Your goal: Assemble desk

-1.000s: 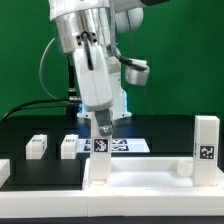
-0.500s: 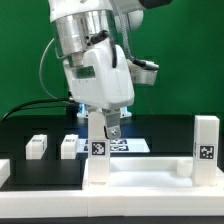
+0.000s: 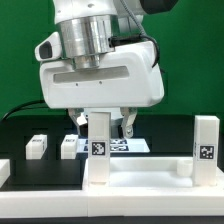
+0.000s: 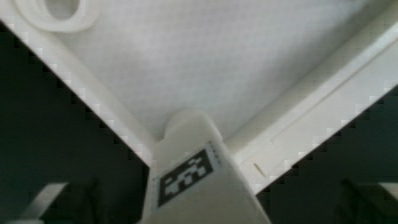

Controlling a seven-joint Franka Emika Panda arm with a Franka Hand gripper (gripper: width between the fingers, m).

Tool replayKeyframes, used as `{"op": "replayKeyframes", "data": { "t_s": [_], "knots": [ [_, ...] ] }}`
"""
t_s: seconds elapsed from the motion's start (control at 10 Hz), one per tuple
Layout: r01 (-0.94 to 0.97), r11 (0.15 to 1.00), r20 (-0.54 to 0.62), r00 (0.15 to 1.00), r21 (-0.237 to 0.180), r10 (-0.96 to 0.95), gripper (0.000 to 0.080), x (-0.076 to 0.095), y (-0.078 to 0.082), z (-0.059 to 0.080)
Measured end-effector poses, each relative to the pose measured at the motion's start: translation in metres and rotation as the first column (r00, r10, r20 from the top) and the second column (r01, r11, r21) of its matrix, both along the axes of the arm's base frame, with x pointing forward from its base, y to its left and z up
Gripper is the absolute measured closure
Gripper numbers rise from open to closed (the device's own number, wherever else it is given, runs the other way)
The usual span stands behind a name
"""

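Note:
The white desk top [image 3: 140, 178] lies at the front with two square legs standing on it: one near the exterior view's left [image 3: 99, 142] and one at the right [image 3: 206, 146], both showing marker tags. My gripper [image 3: 103, 126] hangs over the left leg with a finger on either side, open and not touching it. In the wrist view the tagged leg [image 4: 192, 170] rises between the dark fingers [image 4: 50, 200], with gaps on both sides, over the desk top [image 4: 231, 70].
Two loose white legs [image 3: 37, 146] [image 3: 68, 146] lie on the black table at the exterior view's left. The marker board [image 3: 128, 146] lies behind the standing leg. A round hole [image 4: 59, 10] shows in the desk top.
My wrist has turned about its vertical axis around the left leg, so its broad side now faces the camera. The leg's tag still faces the same way.

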State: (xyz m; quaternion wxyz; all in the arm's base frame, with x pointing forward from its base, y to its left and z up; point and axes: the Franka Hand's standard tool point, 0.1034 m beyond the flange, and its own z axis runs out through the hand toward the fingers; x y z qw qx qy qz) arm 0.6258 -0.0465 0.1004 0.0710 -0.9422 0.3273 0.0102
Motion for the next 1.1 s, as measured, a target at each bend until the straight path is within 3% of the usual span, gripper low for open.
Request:
{"op": "replayKeyframes", "data": {
  "t_s": [0.1, 0.2, 0.5, 0.7, 1.1],
  "knots": [
    [-0.087, 0.996, 0.012, 0.996, -0.008, 0.087, 0.0151, 0.0001, -0.0026, 0.0010],
    [-0.290, 0.956, 0.038, 0.956, -0.038, 0.291, 0.0151, 0.0018, -0.0103, 0.0063],
    [-0.263, 0.964, 0.039, 0.964, -0.038, 0.265, 0.0173, 0.0023, -0.0112, 0.0064],
    [-0.165, 0.986, 0.029, 0.986, -0.031, 0.166, 0.0514, 0.0023, -0.0112, 0.0062],
    [0.147, 0.989, -0.009, 0.989, -0.019, -0.148, 0.0512, 0.0023, -0.0102, 0.0059]
  ]
}}
